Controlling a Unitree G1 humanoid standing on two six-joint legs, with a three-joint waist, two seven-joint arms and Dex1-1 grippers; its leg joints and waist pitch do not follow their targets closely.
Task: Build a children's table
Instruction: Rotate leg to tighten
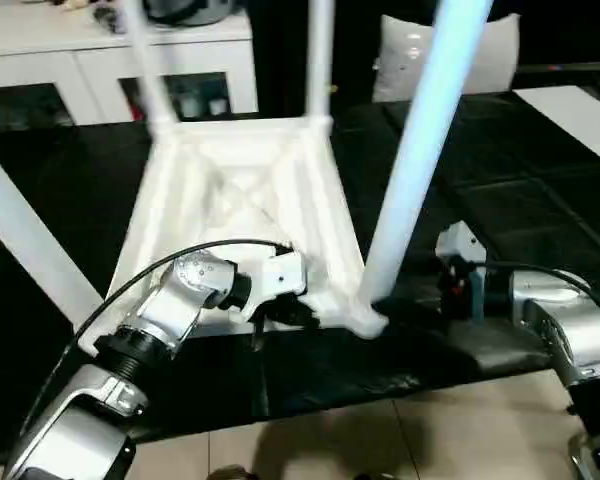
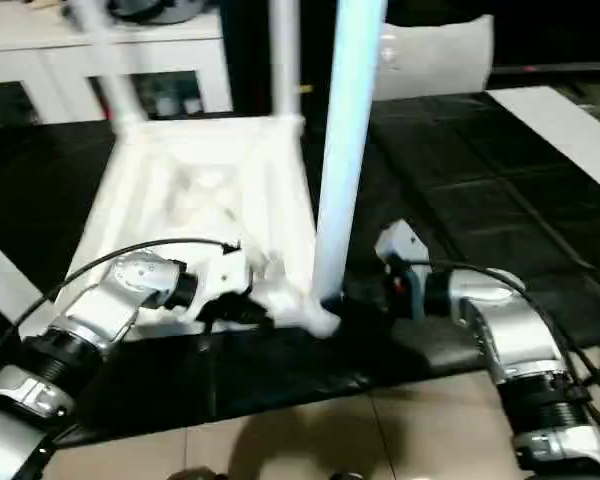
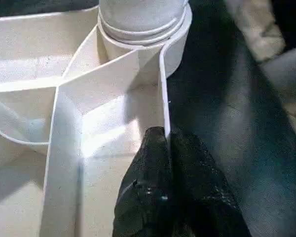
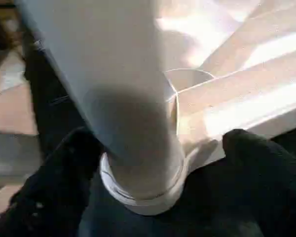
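The white table top lies upside down on a black mat, ribbed underside up. Legs stand in its corner sockets: the near right leg, two far legs, and the near left leg. My left gripper is shut on the table top's thin rim, just beside the near right socket. My right gripper is open, its black fingers standing on either side of the near right leg's base without gripping it.
A white cabinet with dark glass doors stands at the back left. A white cushion-like thing sits behind, and a white board lies at the right. The black mat ends at beige floor tiles in front.
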